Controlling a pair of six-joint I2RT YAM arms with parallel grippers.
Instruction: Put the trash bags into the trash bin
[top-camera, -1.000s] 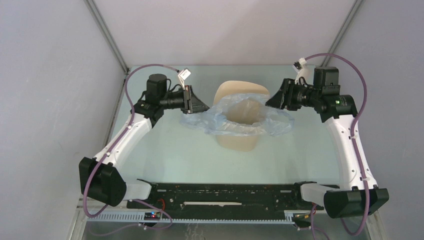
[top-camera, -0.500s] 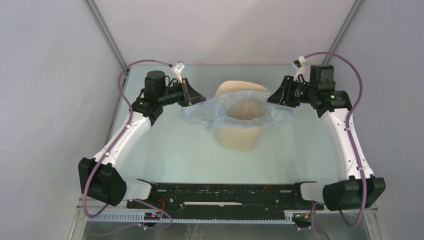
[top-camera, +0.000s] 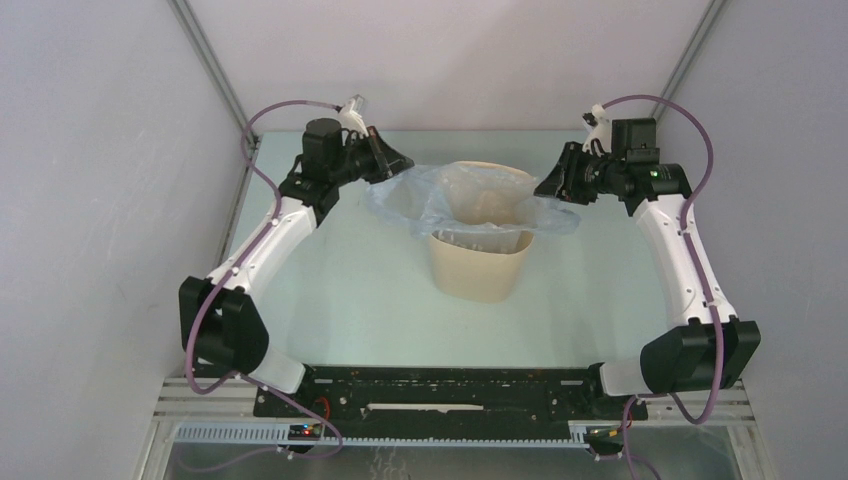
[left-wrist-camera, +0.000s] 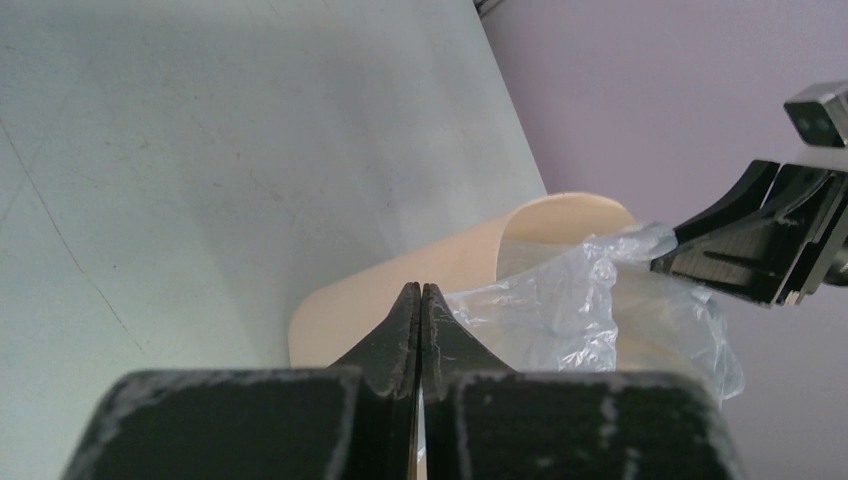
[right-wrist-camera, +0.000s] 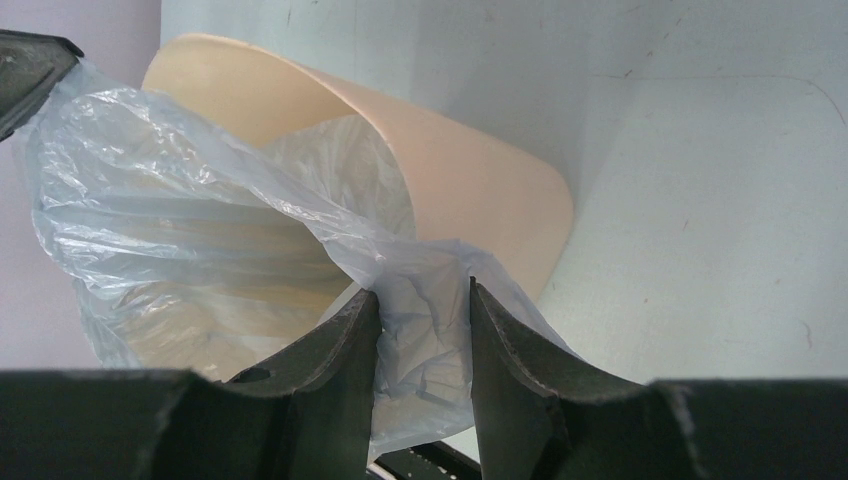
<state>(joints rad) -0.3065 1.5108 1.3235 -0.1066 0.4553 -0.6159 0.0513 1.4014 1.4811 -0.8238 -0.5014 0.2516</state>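
Observation:
The cream-beige trash bin (top-camera: 480, 270) stands upright mid-table. The pale-blue trash bag (top-camera: 450, 195) lies in its mouth, its edges spread out over the rim on both sides. My left gripper (top-camera: 395, 165) is at the bag's far-left edge. In the left wrist view my left gripper (left-wrist-camera: 421, 290) has its jaws pressed together, with the bag (left-wrist-camera: 570, 310) pulled taut from them over the bin (left-wrist-camera: 340, 320). My right gripper (top-camera: 548, 185) hovers at the bin's right rim. In the right wrist view my right gripper (right-wrist-camera: 423, 290) has its jaws apart, with a fold of the bag (right-wrist-camera: 200, 200) lying loosely between them beside the bin (right-wrist-camera: 480, 190).
Grey enclosure walls stand close on the left, right and back of the table (top-camera: 340, 290). The black base rail (top-camera: 450, 390) runs along the near edge. Each gripper shows in the other's wrist view, the right gripper (left-wrist-camera: 740, 240) and the left gripper (right-wrist-camera: 25, 70).

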